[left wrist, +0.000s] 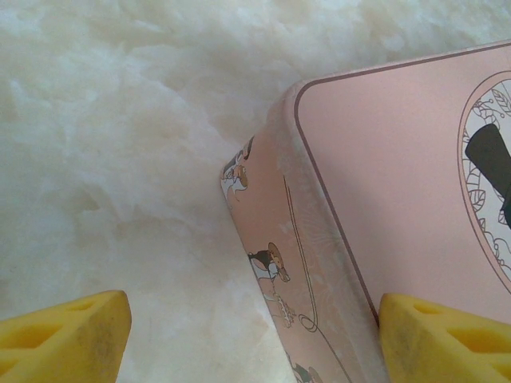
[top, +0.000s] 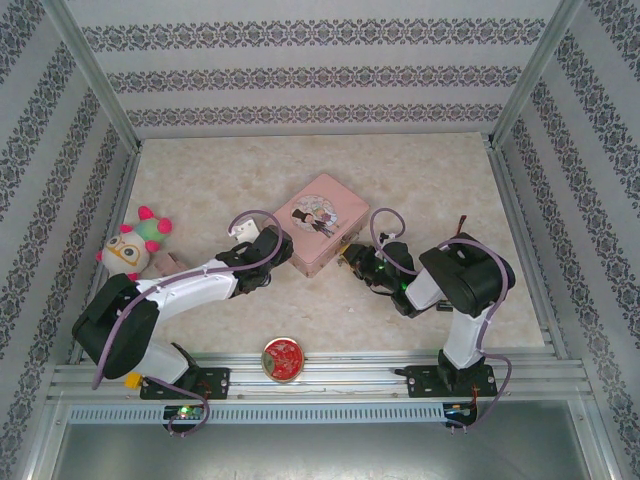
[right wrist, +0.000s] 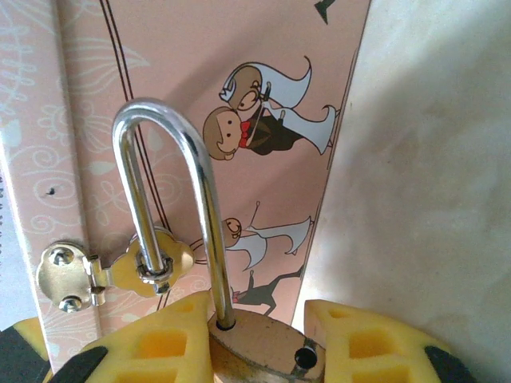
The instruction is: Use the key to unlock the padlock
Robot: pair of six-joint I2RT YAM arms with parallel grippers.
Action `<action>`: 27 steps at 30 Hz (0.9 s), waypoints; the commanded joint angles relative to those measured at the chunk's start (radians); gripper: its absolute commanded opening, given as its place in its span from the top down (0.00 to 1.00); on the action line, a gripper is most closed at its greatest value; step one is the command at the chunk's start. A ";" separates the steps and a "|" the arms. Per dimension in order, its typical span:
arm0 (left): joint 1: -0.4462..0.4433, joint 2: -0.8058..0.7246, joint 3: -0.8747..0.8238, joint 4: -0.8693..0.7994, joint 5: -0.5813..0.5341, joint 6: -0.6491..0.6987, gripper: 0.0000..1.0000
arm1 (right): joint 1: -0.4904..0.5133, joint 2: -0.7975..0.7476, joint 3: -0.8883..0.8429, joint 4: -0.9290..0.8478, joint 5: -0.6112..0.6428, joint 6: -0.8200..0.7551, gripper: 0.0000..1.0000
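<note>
Grips the padlock (right wrist: pixel 254 343) by its body in the closed right gripper (right wrist: pixel 259 325), at 6 o'clock in the right wrist view and at 4 o'clock off the pink tin box (top: pixel 320 225) from above. Looks already unlocked, with one leg of the shackle (right wrist: pixel 172 112) out of the body and hooked through the hasp (right wrist: pixel 120 267), leaving probably only unhooking. Holds the left gripper (left wrist: pixel 255 307) spread wide astride the box corner at 8 o'clock, apparently clamping nothing.

We are seeing a pink box (top: pixel 322 222) printed with cartoon couples, a brass padlock (right wrist: pixel 257 341) with a silver shackle (right wrist: pixel 205 207), and yellow fingers (right wrist: pixel 128 359).
</note>
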 commanded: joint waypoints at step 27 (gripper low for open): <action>0.022 -0.011 -0.043 -0.068 -0.014 0.018 0.21 | -0.055 0.040 -0.009 0.094 0.083 -0.018 1.00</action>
